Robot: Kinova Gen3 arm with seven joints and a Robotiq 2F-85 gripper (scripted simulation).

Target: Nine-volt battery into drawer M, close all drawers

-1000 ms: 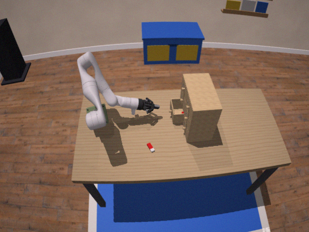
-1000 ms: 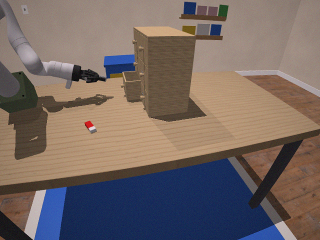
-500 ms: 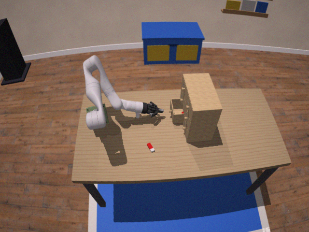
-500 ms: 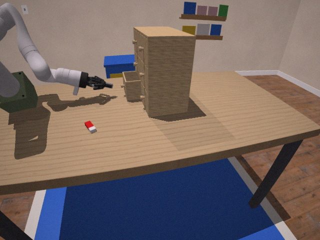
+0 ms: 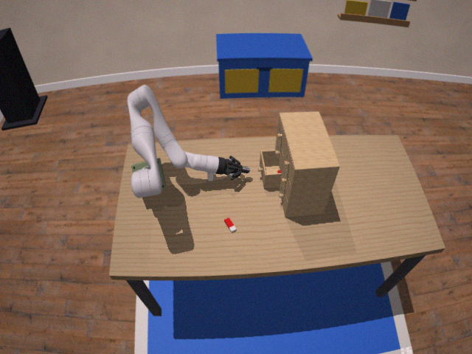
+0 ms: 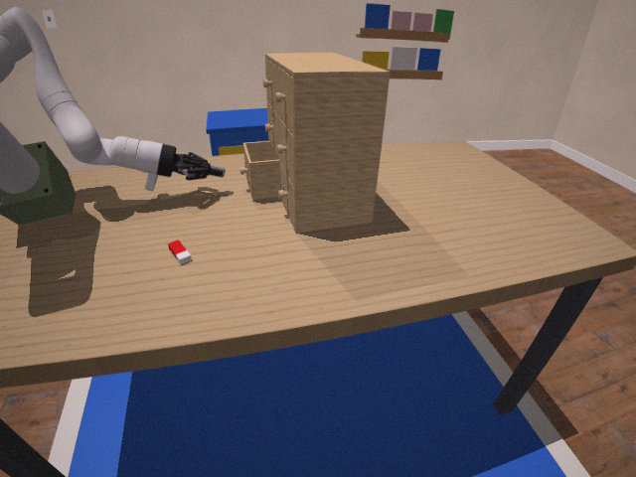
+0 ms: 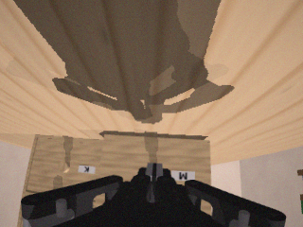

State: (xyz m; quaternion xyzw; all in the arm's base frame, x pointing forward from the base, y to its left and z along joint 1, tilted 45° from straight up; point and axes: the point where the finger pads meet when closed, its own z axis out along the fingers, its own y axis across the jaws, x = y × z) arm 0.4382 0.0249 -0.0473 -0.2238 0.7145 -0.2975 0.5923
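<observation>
I've got the gripper [image 5: 246, 169] [image 6: 220, 171] [image 7: 154, 173] out in front of the small chest [image 5: 310, 190] [image 6: 334, 154] [image 7: 47, 151], fingers pressed together with nothing between them, tips just short of the open drawer [image 5: 271, 181] [image 6: 264, 182] [image 7: 189, 153]. The M label [image 7: 183, 175] looks to be on its front. Inside, near the chest, there's a red patch [image 5: 279, 172]; I take that for the nine-volt battery, though too little shows to be sure. The red-and-white block [image 5: 230, 224] [image 6: 179, 251] lies on the table [image 5: 380, 190] [image 6: 436, 205] [image 7: 265, 95], well apart, and I'd leave it alone.

So, a push looks next, and here's the risk: the knob [image 5: 259, 169] [image 6: 243, 171] is small and round, so tips meeting it off-centre could slide away and cock the loose tray. If it binds, more force might shove or turn the whole chest. Too low a line could catch under the front and lift it; too high, and I'm over the rim. Slow and square, then, until it's nearly flush, and straight back out without snagging the knob.

In the top view, the tool [image 5: 245, 169] [image 6: 218, 171] [image 7: 154, 173] is now farther right and lower in the frame, nearer the open drawer [image 5: 272, 181] [image 6: 265, 179] [image 7: 191, 155]. Its shadow slides right too.
</observation>
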